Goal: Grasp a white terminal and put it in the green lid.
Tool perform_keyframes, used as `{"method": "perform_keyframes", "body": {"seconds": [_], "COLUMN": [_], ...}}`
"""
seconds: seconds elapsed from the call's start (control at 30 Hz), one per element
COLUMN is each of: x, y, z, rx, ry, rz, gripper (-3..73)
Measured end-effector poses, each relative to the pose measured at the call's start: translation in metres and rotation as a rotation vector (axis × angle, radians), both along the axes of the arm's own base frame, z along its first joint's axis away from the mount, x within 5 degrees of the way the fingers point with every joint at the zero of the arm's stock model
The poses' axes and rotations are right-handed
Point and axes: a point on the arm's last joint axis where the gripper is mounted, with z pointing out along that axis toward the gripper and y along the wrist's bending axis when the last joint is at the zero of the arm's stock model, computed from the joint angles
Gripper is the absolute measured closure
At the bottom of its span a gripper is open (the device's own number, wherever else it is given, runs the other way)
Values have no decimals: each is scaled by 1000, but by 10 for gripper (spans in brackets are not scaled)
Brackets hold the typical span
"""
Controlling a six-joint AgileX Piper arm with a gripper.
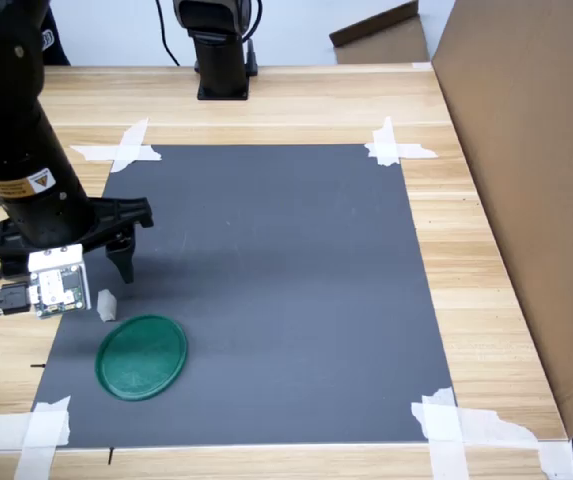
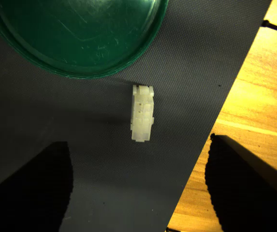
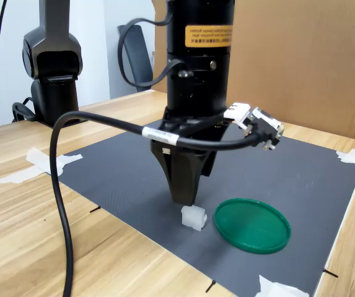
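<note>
The terminal [image 1: 107, 305] lies on the grey mat [image 1: 296, 280], just off the rim of the green lid [image 1: 142, 357], at about eleven o'clock from it in the first exterior view and not touching it. The gripper [image 2: 138, 186] hangs just above the terminal, jaws apart and nothing between them. This looks like the approach before the grasp. Next the gripper should drop straight down until the fingers [image 2: 32, 193] bracket the terminal, then close.

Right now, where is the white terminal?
In the first exterior view, the white terminal lies on the dark mat at lower left, just above the green lid, beside the gripper.
</note>
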Motion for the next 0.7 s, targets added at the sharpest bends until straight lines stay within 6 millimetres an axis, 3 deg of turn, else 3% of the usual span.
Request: {"method": "perform_keyframes", "body": {"seconds": [0.7], "x": [9], "y": [-2], "z": [-27], "rx": [2], "ry": [26], "rz": [16], "gripper": [23]}}
